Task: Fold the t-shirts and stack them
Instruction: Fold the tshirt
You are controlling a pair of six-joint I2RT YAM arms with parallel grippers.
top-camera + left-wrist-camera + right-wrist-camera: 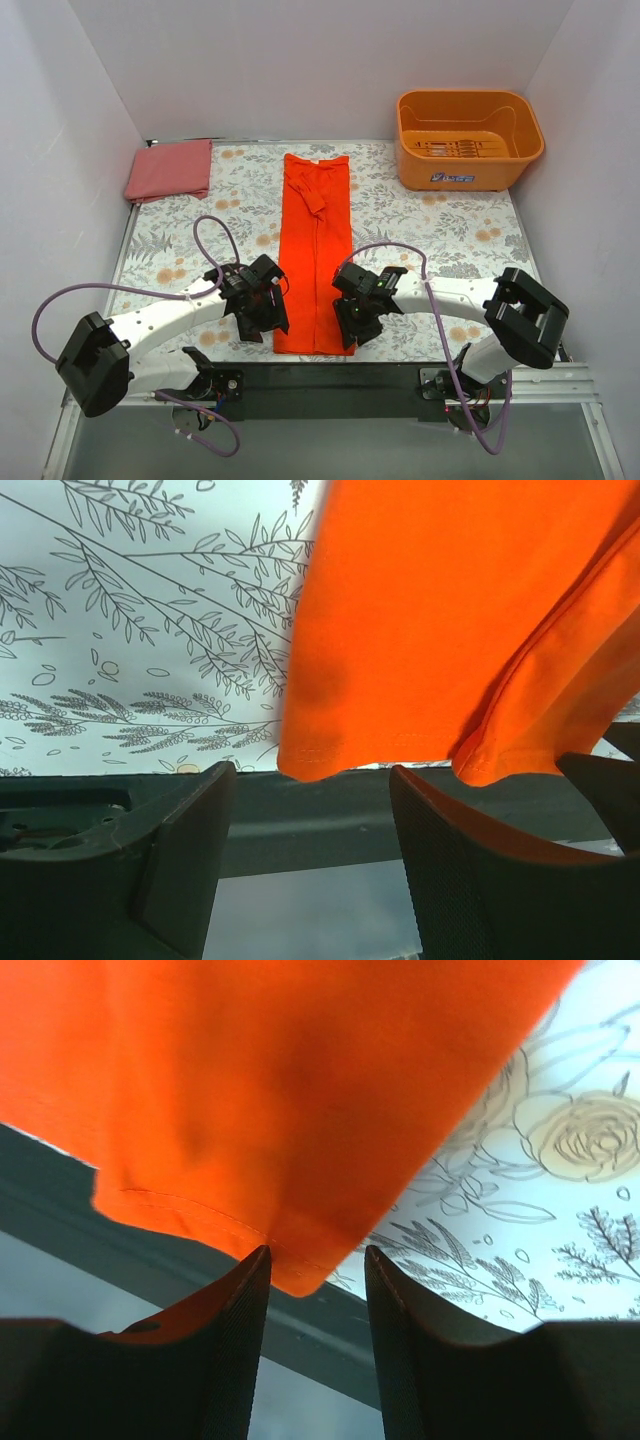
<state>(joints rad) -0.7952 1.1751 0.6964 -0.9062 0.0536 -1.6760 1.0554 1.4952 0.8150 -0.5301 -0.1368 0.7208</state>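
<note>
A vivid orange-red t-shirt [315,240] lies folded into a long narrow strip down the middle of the flowered table, its hem at the near edge. A duller pinkish-red t-shirt [170,170] rests as a folded rectangle at the back left. My left gripper [264,312] stands open at the hem's near left corner. In the left wrist view the hem [330,755] lies just beyond the gap between the fingers. My right gripper [356,322] is open at the near right corner. In the right wrist view the corner of the shirt [305,1270] pokes between its fingertips, unpinched.
A rigid orange plastic tub [468,140] stands at the back right. The flowered tablecloth [450,230] covers the table. A black bar [330,375] runs along the near edge under the shirt's hem. White walls close in the left, back and right sides.
</note>
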